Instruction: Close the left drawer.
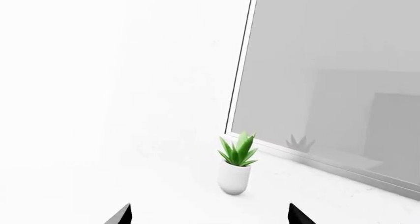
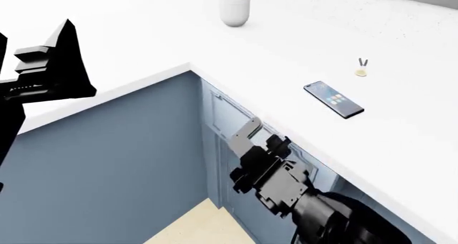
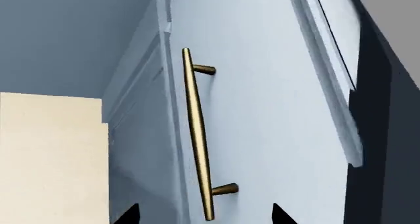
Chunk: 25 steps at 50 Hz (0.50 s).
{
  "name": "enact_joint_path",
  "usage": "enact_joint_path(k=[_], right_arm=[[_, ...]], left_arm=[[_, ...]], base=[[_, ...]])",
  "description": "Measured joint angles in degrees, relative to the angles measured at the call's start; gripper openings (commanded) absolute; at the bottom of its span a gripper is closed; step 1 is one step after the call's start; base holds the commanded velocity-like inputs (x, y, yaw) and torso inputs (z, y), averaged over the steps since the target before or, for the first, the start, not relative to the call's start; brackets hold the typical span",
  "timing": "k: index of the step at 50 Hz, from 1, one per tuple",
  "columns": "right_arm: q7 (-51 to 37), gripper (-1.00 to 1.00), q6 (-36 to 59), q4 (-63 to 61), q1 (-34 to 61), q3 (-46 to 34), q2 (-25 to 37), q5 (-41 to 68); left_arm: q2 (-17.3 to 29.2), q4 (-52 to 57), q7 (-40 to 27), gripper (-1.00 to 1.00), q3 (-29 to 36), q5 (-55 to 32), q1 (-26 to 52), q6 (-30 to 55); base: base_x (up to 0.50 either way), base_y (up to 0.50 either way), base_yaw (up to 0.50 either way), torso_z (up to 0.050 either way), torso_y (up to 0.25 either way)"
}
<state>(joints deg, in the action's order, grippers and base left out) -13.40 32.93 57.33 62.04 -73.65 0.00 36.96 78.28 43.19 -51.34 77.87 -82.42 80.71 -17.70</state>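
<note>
The left drawer's pale blue-grey panel front point(image 3: 276, 111) fills the right wrist view, with its slim brass bar handle point(image 3: 196, 135) running up and down it. My right gripper point(image 3: 204, 216) is open, its two dark fingertips either side of one end of the handle, not touching it. A dark strip shows beside the panel's moulded edge. In the head view the right gripper point(image 2: 247, 132) is just under the counter edge, up against the drawer front point(image 2: 218, 112). My left gripper point(image 2: 53, 59) is raised over the counter at the left, open and empty point(image 1: 210, 216).
The white countertop point(image 2: 143, 29) carries a potted plant point(image 2: 235, 5) point(image 1: 235, 172), a black phone point(image 2: 333, 99) and a small yellowish object point(image 2: 362, 69). A grey window pane point(image 1: 328, 76) stands behind the plant. The blue-grey cabinet side point(image 2: 122, 163) meets the beige floor point(image 2: 193, 228).
</note>
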Motion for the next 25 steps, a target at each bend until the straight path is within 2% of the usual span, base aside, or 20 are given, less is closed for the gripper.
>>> enact_joint_path(k=[11, 25], right_arm=[[0.1, 1.0, 1.7, 3.3, 0.1, -8.2, 0.0, 3.1], [-1.3, 1.0, 4.6, 7.8, -0.2, -9.5, 0.0, 1.7]], left_arm=[[0.3, -0.1, 0.2, 1.0, -0.2, -0.1, -0.4, -0.4], [0.5, -0.1, 0.3, 1.0, -0.4, -0.2, -0.7, -0.7]], base=[[0.0, 0.0, 0.0, 0.0, 0.0], [0.0, 0.0, 0.0, 0.0, 0.0]])
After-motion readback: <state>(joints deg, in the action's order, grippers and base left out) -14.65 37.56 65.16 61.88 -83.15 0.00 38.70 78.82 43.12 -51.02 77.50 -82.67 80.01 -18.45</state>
